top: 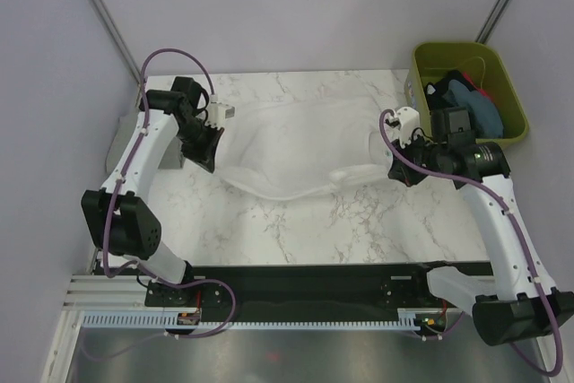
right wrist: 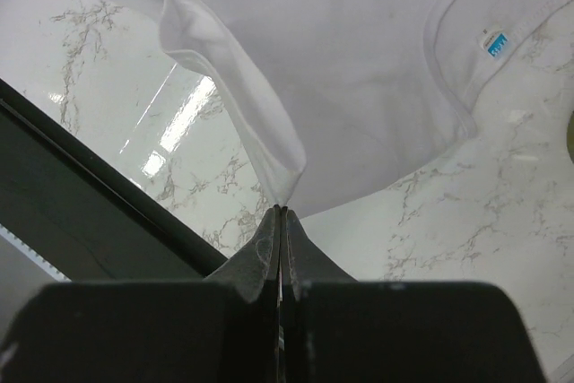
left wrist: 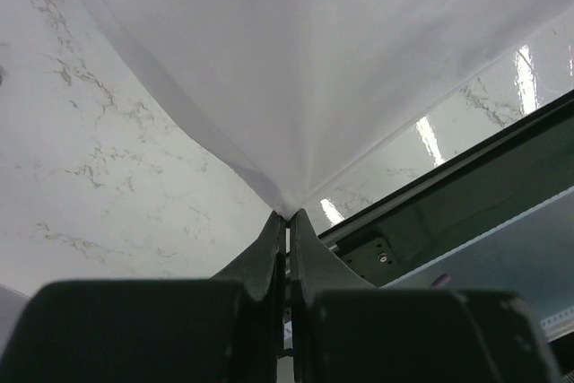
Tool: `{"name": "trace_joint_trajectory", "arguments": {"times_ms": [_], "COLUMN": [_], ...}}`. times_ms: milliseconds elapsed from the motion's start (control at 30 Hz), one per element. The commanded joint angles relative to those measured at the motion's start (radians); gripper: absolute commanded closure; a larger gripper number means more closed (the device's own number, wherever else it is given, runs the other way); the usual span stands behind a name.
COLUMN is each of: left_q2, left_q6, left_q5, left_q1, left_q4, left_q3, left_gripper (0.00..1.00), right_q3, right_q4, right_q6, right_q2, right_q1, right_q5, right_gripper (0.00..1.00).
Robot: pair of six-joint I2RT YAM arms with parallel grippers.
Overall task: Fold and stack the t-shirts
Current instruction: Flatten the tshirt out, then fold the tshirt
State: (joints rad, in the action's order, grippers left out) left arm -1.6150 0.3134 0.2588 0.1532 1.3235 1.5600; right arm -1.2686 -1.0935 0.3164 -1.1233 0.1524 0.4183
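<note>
White cloth t-shirt (top: 287, 154) is pinched tight by left end effector (left wrist: 287, 215) at nine o'clock, right end effector (right wrist: 281, 209) at three o'clock.

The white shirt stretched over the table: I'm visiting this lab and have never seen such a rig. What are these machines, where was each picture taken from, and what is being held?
A left arm and a right arm, both robots, are bolted at the near edge of a marble-patterned table. The wide picture comes from a camera above and behind them. The two close-ups come from cameras on their wrists. Each arm ends in a two-finger gripper. The left gripper and right gripper are each shut on a bit of the white t-shirt, holding it spread between them. Blue and dark clothes sit in the green bin.
</note>
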Motion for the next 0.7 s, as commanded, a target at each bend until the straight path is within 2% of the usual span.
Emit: {"name": "trace_joint_trajectory", "arguments": {"times_ms": [0, 133, 267, 467, 533, 567, 600, 667], "left_q2": [0.053, 0.116, 0.101, 0.037, -0.008, -0.023, -0.035, -0.074], "left_q6": [0.098, 0.18, 0.28, 0.334, 0.331, 0.331, 0.328, 0.319], "left_q5": [-0.019, -0.098, -0.18, -0.187, -0.185, -0.178, -0.17, -0.146], "left_q1": [-0.009, -0.009, -0.007, -0.009, -0.007, -0.007, -0.007, -0.009], "left_q4": [0.215, 0.215, 0.215, 0.215, 0.215, 0.215, 0.215, 0.215], "left_q3": [0.003, -0.049, -0.092, -0.083, -0.077, -0.077, -0.074, -0.06], "left_gripper": [0.98, 0.98, 0.98, 0.98, 0.98, 0.98, 0.98, 0.98], "right_q3": [0.023, 0.052, 0.052, 0.021, 0.038, 0.038, 0.034, 0.04], "right_q4": [0.001, -0.005, 0.006, 0.009, -0.011, -0.014, -0.022, -0.034], "right_q6": [-0.016, -0.034, -0.053, -0.046, -0.045, -0.03, -0.03, 0.015], "right_q2": [0.062, 0.115, 0.125, 0.086, 0.021, -0.007, -0.033, -0.114], "right_q1": [-0.001, -0.001, -0.001, -0.004, -0.002, -0.002, -0.002, -0.002], "right_q5": [-0.036, -0.062, -0.088, -0.105, -0.095, -0.076, -0.076, -0.066], "right_gripper": [1.0, 1.0, 1.0, 1.0, 1.0, 0.93, 0.7, 0.58]}}
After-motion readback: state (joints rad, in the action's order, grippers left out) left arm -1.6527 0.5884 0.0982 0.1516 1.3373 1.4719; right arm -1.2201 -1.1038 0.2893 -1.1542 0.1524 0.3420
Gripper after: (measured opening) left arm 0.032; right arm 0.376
